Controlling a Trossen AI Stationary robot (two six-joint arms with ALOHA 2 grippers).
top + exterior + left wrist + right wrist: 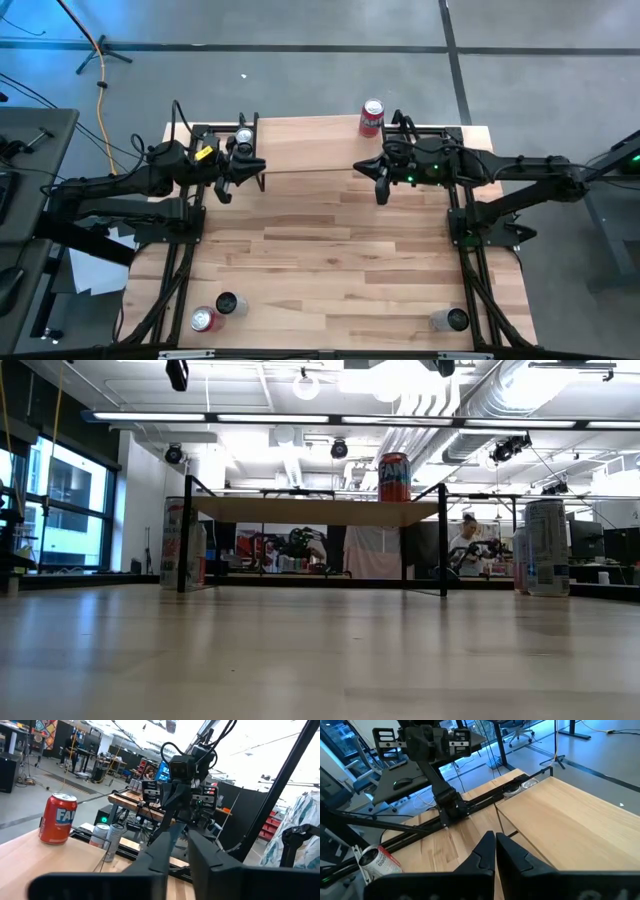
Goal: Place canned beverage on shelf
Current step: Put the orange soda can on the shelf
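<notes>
A: What lies nearest on the table [340,270]?

B: Along the near edge, three cans stand upright: a red-and-white can [204,320] touching a dark can [228,304] toward the left corner, and a pale can [449,320] toward the right corner.

A: And the claws?

B: Both hang over the far half of the table, level with the front edge of the shelf [310,145]. The left claw [226,190] sits at the shelf's left end. Whether its fingers are parted or pressed together cannot be told, and nothing shows between them. Its arm reaches in from the left side, stretched almost flat.

A: The right one?

B: The right claw [381,189] is clenched, fingers pressed together on nothing, near the shelf's right end. Its arm comes in level from the right.

A: Where is the canned beverage?

B: The red soda can [371,117] stands upright on the shelf's light wood top, toward the far right corner, apart from both claws. A silver can [244,136] stands by the shelf's far left corner, just beyond the left claw.

A: Anything past the table?

B: In the low view, a person [463,546] sits in the room behind.
</notes>
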